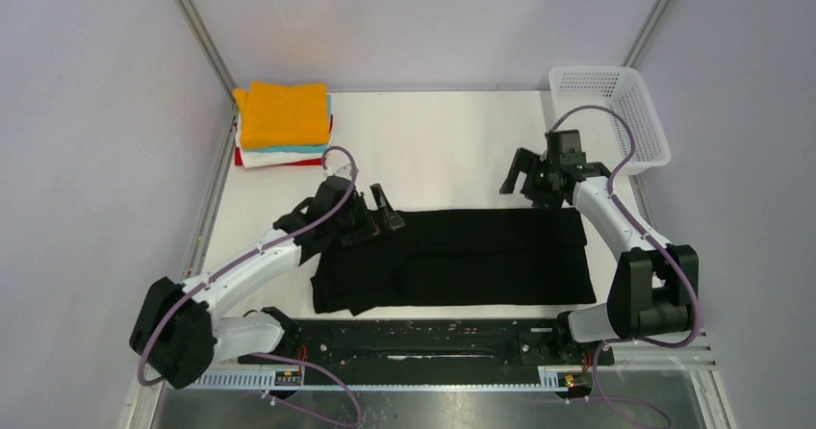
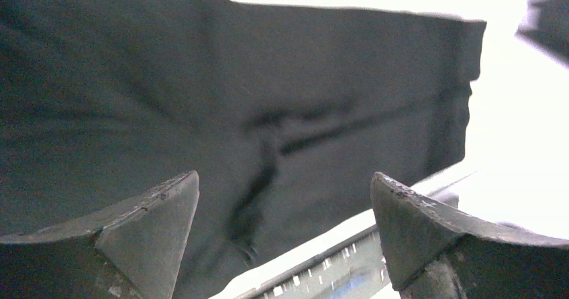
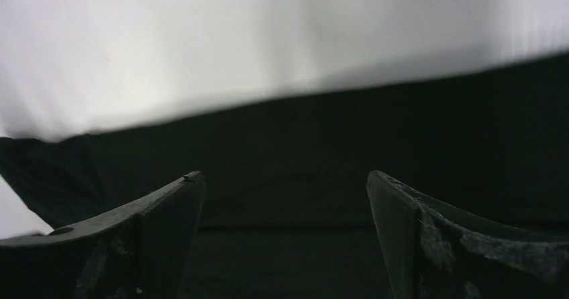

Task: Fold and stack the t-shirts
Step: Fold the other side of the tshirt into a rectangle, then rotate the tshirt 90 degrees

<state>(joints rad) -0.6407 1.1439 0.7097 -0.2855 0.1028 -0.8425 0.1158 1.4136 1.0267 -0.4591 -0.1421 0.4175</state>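
Black t-shirt (image 1: 481,256) lies folded flat on table (image 1: 433,150), left gripper (image 1: 383,210) and right gripper (image 1: 522,172) both spread wide, empty, at its far corners

Large t-shirt (image 1: 471,256) lying flat across the near middle of the table (image 1: 433,150). Stack of folded t-shirts (image 1: 282,121) in the far left corner, well apart from it. Mesh basket (image 1: 647,126) at the far right corner, behind and right of the large t-shirt.
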